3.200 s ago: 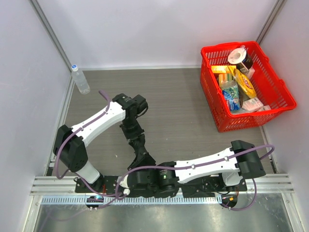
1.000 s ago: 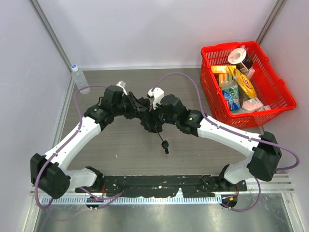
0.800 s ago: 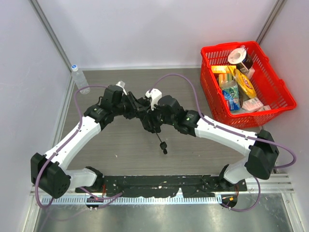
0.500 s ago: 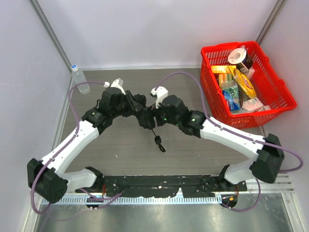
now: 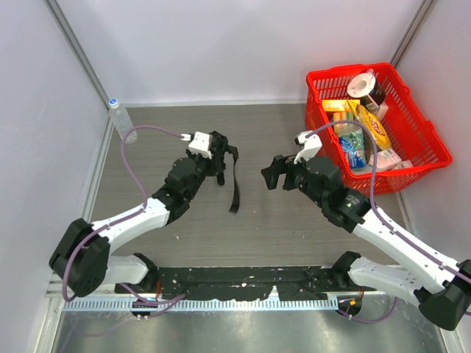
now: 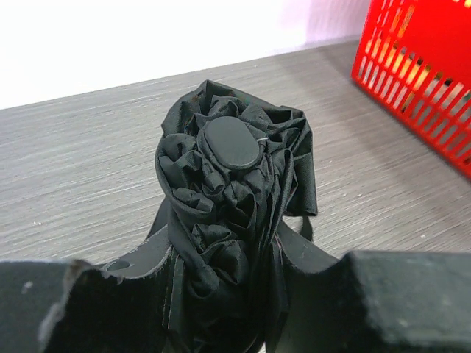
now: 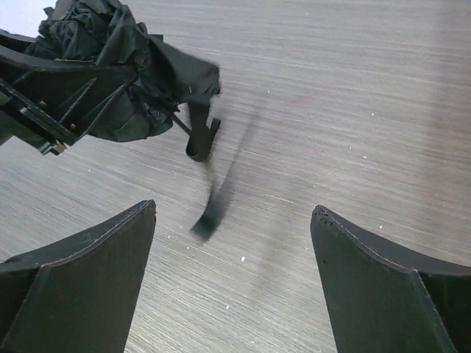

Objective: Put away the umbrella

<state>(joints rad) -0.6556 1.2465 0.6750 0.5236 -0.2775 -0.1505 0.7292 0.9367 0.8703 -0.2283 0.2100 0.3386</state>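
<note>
- Left claw (image 6: 227, 283) is clamped around the bundled umbrella (image 6: 229, 184), holding it above the worktop (image 5: 280, 228), cap end outward, probably so the folds stay gathered.
- Its wrist strap (image 5: 235, 187) dangles loose below.
- Right claw (image 5: 274, 175) is spread wide and empty, near the bundle and facing it, seemingly ready to help.
- A red basket (image 5: 346, 72) at the far right holds packets and bottles.

Umbrella (image 6: 229, 176) base hidden inside left hand (image 6: 228, 268); strap (image 7: 213, 200) blurred.
</note>
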